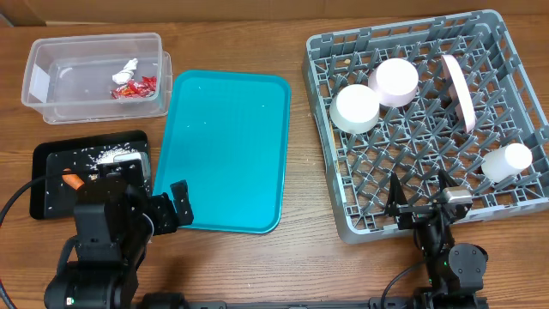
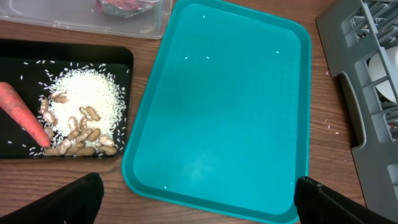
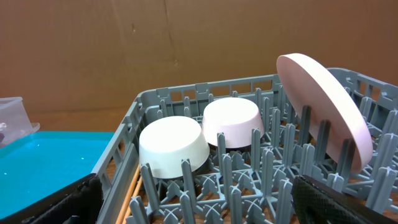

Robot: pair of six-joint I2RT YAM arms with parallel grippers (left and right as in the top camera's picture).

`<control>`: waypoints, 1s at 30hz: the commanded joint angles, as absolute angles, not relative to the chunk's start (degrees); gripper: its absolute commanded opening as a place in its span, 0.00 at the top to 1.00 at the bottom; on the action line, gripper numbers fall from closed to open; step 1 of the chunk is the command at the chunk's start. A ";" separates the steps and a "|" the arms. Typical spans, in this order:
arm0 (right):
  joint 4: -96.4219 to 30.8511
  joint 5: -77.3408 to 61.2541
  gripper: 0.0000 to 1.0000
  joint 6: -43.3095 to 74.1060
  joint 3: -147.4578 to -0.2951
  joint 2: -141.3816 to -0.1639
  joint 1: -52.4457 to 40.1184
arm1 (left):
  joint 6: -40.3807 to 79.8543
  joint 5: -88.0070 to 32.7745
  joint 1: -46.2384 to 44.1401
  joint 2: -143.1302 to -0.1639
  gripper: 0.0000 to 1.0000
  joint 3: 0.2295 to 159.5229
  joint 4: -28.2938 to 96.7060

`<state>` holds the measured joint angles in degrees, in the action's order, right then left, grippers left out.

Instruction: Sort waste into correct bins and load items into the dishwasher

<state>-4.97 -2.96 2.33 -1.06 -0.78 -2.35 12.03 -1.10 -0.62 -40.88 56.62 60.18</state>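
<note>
Left tool [image 2: 198, 183] is wide open and holds nothing. It hangs over the near edge of the teal tray [image 1: 227, 150], which has nothing on it. Right tool [image 3: 196, 186] is also wide open and holds nothing, at the near wall of the grey dish rack [image 1: 429, 129], looking in.

Clear tub [image 1: 94, 73] sits at the far left of the tabletop [image 1: 300, 257]. Red wrapper [image 1: 137, 86] and crumpled white tissue [image 1: 126, 70] are inside it, next to each other near its right end.

Black tray [image 1: 51, 184] sits just in front of the tub, left of the teal tray. It holds a rice pile [image 2: 84, 96] with loose grains scattered around it. Nut bits [image 2: 81, 134] lie along the near edge of the rice. Carrot [image 2: 22, 112] lies on the left, its tip touching the nuts.

In the rack, a white bowl and a pale pink bowl sit upside down, side by side, in the far-left part. Pale pink plate [image 1: 459, 90] stands on edge between the pegs, leaning, just right of the bowls. White cup [image 1: 506, 161] is near the right wall and seems to lie on its side. Chopsticks: cannot tell where they are.
</note>
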 commanded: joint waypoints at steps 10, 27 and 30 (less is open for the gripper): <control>-4.62 -2.59 0.00 1.72 -0.45 -0.16 -2.68 | 12.86 -1.10 -0.40 -40.82 0.00 56.40 60.07; -4.62 -2.59 0.00 1.72 -0.45 -0.16 -2.68 | 12.88 -1.10 -0.40 -40.69 0.00 56.38 60.14; -4.62 -2.59 0.00 1.72 -0.45 -0.16 -2.68 | 11.53 0.08 -0.40 -40.14 0.00 56.38 60.20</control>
